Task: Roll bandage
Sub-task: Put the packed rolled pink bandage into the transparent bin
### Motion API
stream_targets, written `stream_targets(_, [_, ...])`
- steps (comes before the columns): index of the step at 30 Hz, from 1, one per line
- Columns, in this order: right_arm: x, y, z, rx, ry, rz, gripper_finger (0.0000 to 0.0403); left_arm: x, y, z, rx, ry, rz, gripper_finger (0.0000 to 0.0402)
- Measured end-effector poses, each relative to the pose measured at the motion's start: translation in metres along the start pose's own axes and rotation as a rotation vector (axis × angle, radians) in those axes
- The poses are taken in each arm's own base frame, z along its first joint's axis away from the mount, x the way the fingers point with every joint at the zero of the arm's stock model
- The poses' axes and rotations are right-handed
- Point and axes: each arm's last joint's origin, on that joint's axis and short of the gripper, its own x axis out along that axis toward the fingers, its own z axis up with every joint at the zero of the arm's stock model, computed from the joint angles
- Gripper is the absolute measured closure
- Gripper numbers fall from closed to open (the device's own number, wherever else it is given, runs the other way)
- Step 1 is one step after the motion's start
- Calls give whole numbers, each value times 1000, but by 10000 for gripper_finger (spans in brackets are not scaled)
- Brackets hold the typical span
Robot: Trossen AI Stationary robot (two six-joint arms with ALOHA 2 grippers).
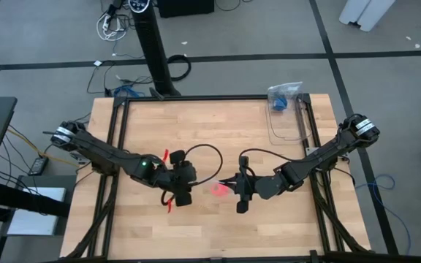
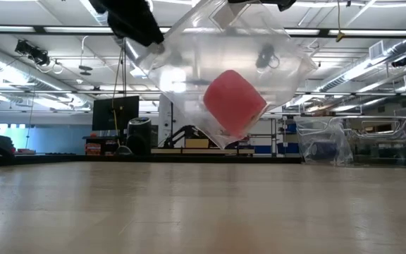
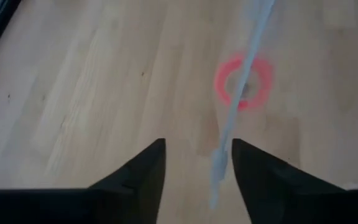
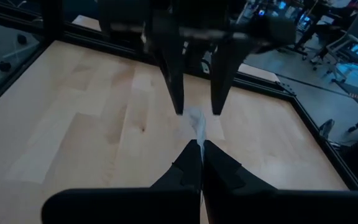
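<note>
A bright pink-red rolled bandage [image 2: 234,100] is seen in the low view just above the centre of the frame, enclosed in a clear, wrinkled plastic bag [image 2: 220,67] that hangs well above the light wooden table top [image 2: 203,204]. In the high view the same pink roll [image 1: 219,191] lies just below the centre of the frame, between the two grippers.

The bag's upper edge is pinched by the right gripper [image 4: 200,149], whose dark fingers are pressed together on a thin fold of the clear plastic at the lower middle of the right wrist view. In the high view this right gripper [image 1: 229,184] is placed just right of the roll, pointing towards the left of the frame.

The left gripper [image 3: 196,149] is spread: in the left wrist view its two dark fingers stand apart at the bottom of the frame, and the edge of the clear bag [image 3: 240,93] runs as a pale streak between them, nearer one finger; whether it is touched cannot be told. The roll [image 3: 243,83] is seen end-on, as a pink ring, in the upper right of that frame. In the high view the left gripper [image 1: 193,180] sits just left of the roll.

A second clear plastic container [image 1: 287,117] stands at the table's upper right edge in the high view.
</note>
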Motion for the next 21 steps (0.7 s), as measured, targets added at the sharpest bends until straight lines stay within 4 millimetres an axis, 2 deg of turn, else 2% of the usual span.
stream_targets(4, [0,0,0,0,0,0,403,-10,-1,8,-14,-80,-35,187])
stream_targets(9, [0,0,0,2,-3,-1,403,-6,-6,9,15,-86,-71,193])
stream_targets(14, [0,0,1,1,-11,-2,403,12,-14,7,61,-75,-75,219])
stream_targets(21, [0,0,1,10,-9,-2,401,13,-17,15,102,-160,-50,294])
